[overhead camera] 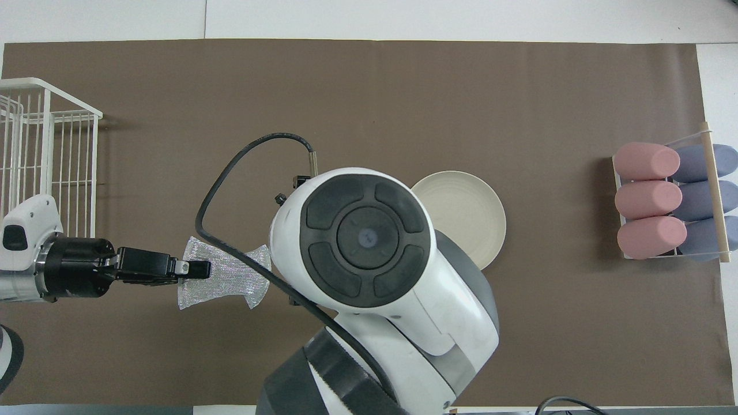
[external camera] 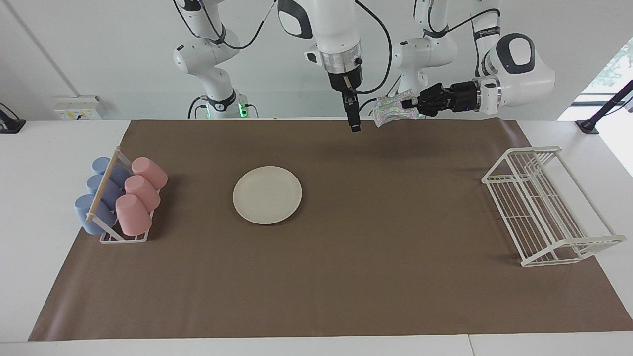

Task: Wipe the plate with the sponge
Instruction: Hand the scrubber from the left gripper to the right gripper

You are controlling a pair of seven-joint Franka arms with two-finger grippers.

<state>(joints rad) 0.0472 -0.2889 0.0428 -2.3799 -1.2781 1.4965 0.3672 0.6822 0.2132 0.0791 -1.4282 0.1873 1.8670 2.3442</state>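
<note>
The cream plate (external camera: pixel 267 195) lies flat on the brown mat; in the overhead view the plate (overhead camera: pixel 468 203) is partly covered by the right arm. The silvery mesh sponge (external camera: pixel 389 110) hangs in the air, pinched at one end by my left gripper (external camera: pixel 406 105), which is shut on it and reaches in level. Seen from above, the sponge (overhead camera: pixel 230 283) and the left gripper (overhead camera: pixel 200 270) are over the mat between the wire rack and the plate. My right gripper (external camera: pixel 354 122) points straight down, open and holding nothing, high over the mat beside the sponge; its own arm hides it from above.
A rack of pink and blue cups (external camera: pixel 121 198) stands at the right arm's end of the mat, cups (overhead camera: pixel 669 202) lying on their sides. A white wire rack (external camera: pixel 544 207) stands at the left arm's end, wire rack (overhead camera: pixel 46 161).
</note>
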